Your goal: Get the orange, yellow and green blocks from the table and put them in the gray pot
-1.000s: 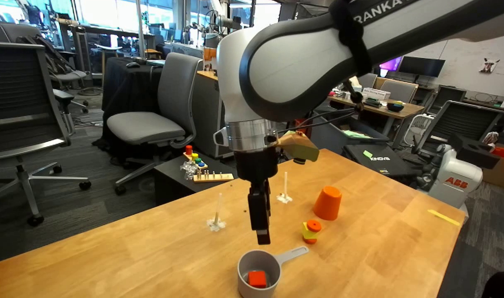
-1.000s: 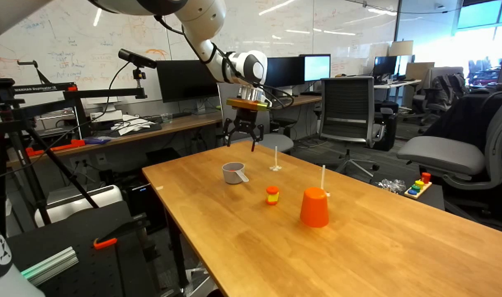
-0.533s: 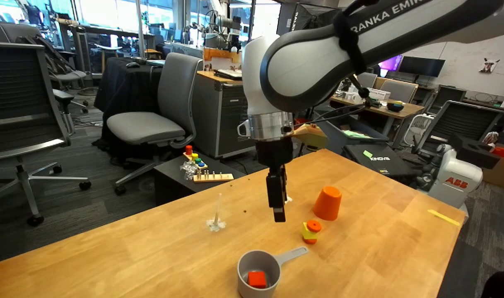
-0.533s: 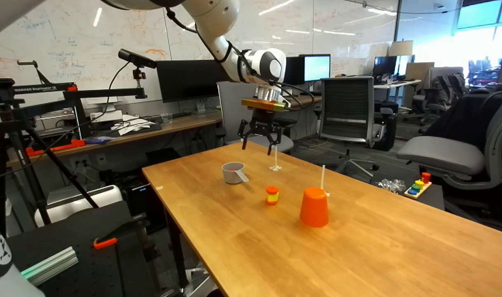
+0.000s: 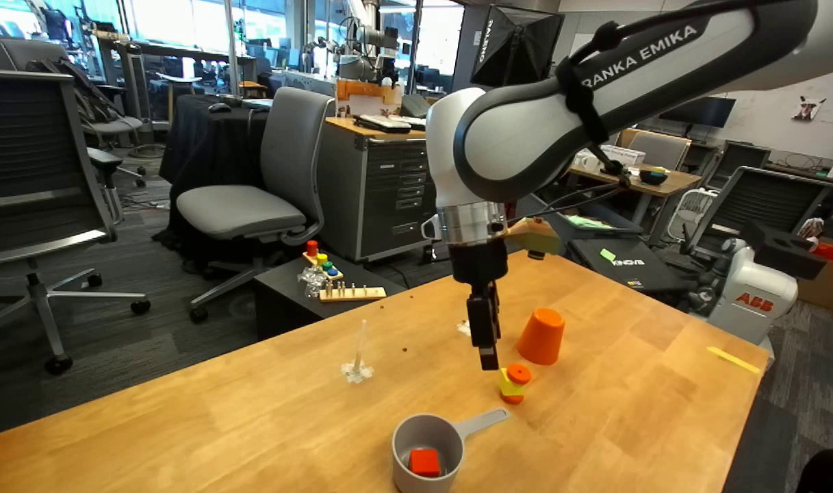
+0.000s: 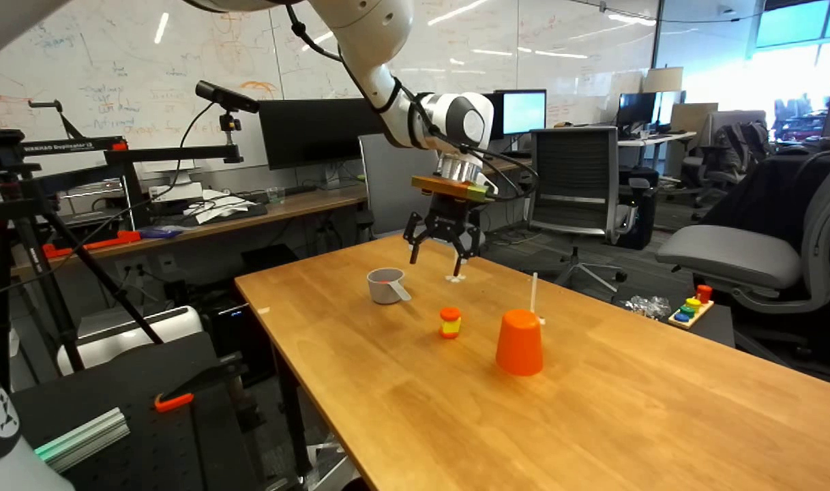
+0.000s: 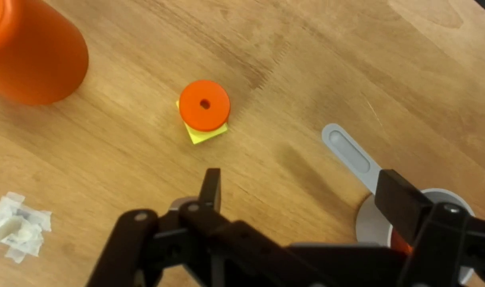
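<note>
I have the hand wide above the surface. Inside its edges, wood separates the orange-yellow stack from the gray measuring cup.

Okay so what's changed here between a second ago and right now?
The gripper moved from roughly over the pot toward the stack of blocks, rightward in both exterior views. It took hold of nothing and let nothing go, its jaws staying apart. The stack, the pot with its red block and the orange cup stayed put.
</note>
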